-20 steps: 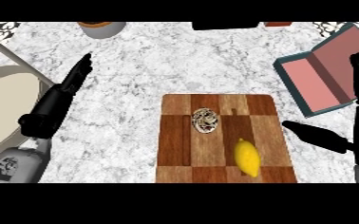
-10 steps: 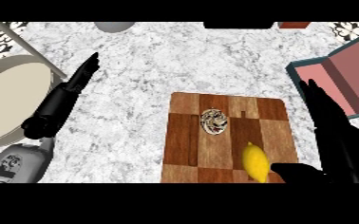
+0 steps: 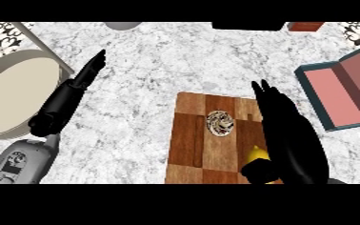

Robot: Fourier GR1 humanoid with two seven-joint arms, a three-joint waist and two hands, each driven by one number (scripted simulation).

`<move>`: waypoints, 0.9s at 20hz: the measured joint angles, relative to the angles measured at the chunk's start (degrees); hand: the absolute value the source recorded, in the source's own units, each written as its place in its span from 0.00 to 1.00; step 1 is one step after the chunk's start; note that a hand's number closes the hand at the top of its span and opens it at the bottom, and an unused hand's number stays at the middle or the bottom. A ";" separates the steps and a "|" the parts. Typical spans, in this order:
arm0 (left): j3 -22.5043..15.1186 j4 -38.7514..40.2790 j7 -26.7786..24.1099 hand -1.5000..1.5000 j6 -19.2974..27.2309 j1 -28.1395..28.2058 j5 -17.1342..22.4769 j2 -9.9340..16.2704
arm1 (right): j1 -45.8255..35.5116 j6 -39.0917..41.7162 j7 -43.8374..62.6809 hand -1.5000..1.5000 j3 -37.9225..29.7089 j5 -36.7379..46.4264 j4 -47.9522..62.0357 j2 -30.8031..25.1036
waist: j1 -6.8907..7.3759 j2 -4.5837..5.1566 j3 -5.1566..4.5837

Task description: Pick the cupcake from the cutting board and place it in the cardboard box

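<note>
Right hand [image 3: 288, 133] is released, fingers straight, lying over the right side of the cutting board [image 3: 190, 138], just beside the cupcake [image 3: 221, 123] and holding nothing. Its thumb covers part of a yellow fruit [image 3: 255, 153]. Cupcake sits mid-board, upright. Recommended: shift left, centre over the cupcake, close around its sides without nudging the fruit. Cardboard box [image 3: 336, 93] stands open well right. Left hand [image 3: 70, 95] rests released on the desk [image 3: 155, 66].

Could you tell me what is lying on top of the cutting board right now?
The cupcake sits on the cutting board. A yellow item lies partly hidden under the right hand, which covers the board's right side.
</note>
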 measured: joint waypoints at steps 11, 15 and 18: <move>0.62 0.25 -0.65 0.50 -0.17 1.04 -0.14 -0.60 | -8.24 3.73 3.13 0.00 0.55 1.99 16.64 16.79 | -0.79 -0.14 0.19; 0.87 -0.14 -0.07 0.50 0.13 0.99 -0.35 -0.90 | -10.41 5.24 3.08 0.00 -0.92 4.67 21.03 20.10 | -1.41 -0.25 0.25; 1.13 0.58 -0.61 0.50 -0.16 1.24 -0.47 -0.94 | -11.39 6.00 3.11 0.00 -1.37 7.02 23.89 22.16 | -1.71 -0.23 0.28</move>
